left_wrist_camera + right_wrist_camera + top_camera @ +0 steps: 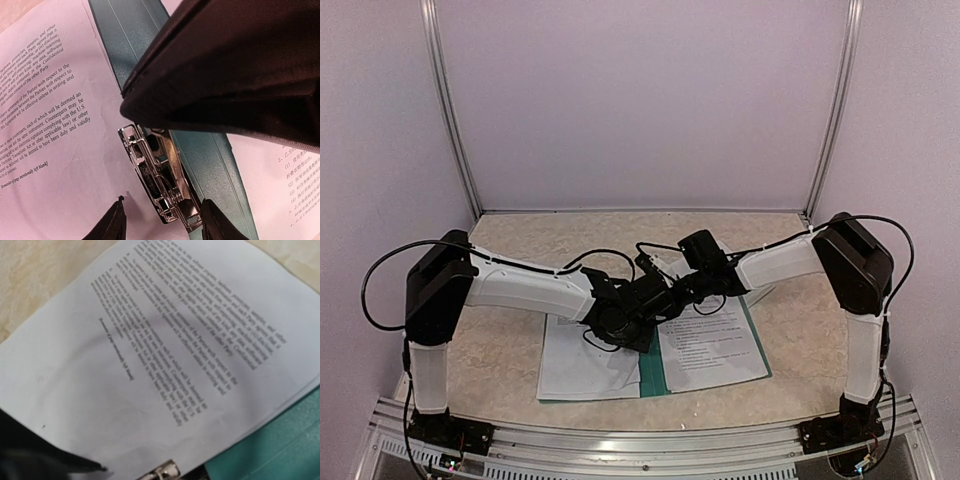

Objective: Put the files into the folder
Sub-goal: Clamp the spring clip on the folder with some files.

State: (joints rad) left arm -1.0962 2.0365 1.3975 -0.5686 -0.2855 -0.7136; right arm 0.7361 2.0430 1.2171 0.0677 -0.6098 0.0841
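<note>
The dark teal folder lies open on the table, with white printed files on its left leaf and right leaf. Both grippers meet over the spine. In the left wrist view my left gripper is open and low, its fingertips either side of the silver clip on the teal spine. The right gripper's dark body hangs just above the clip. In the right wrist view only one dark finger shows, over the English-text sheet, beside the clip.
The marbled tabletop is enclosed by pale walls and metal posts. The left arm and right arm reach in from both sides over the folder. A sheet with Chinese text lies on the right leaf.
</note>
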